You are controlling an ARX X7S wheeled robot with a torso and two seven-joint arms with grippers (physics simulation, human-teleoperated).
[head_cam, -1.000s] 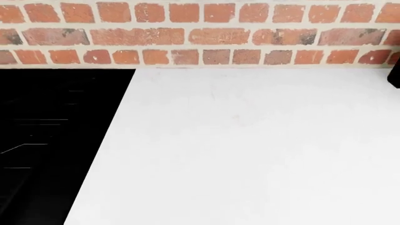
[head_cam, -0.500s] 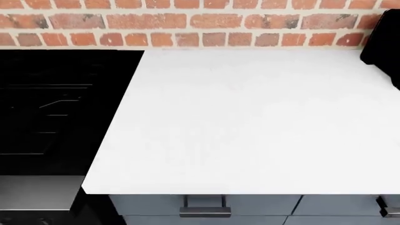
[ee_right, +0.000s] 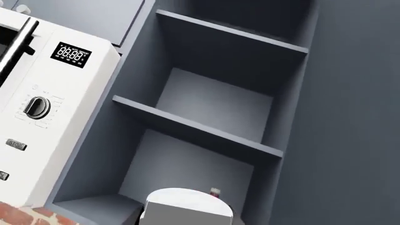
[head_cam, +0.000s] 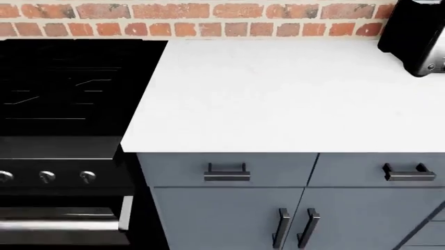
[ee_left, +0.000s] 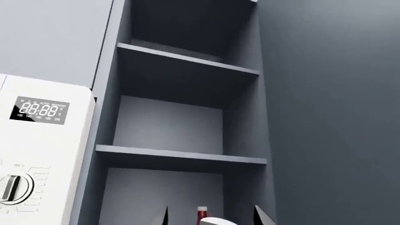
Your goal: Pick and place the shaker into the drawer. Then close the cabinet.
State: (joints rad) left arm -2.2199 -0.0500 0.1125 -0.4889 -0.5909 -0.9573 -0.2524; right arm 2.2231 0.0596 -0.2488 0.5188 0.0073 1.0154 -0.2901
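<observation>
The shaker (ee_left: 202, 214), dark red with a white cap, stands on the lowest open shelf in the left wrist view. My left gripper (ee_left: 212, 217) shows only two fingertips (ee_left: 164, 216), wide apart, with nothing held between them. The shaker's cap (ee_right: 215, 192) peeks out behind a white rounded object (ee_right: 187, 206) in the right wrist view. No right gripper fingers show there. The blue-grey cabinet (head_cam: 230, 219) with a white countertop (head_cam: 278, 94) fills the head view. Its drawer fronts (head_cam: 230, 167) look shut. Neither arm shows in the head view.
A black stove and oven (head_cam: 62, 135) stand left of the cabinet. A black appliance (head_cam: 417, 34) sits at the counter's back right. Paired doors with black handles (head_cam: 295, 228) are below. A white microwave (ee_left: 37, 154) sits beside the open shelves (ee_left: 181, 157).
The head view has swung downward. The brick wall has slid up and the counter's front edge, drawer fronts, doors and oven knobs have come into view.
</observation>
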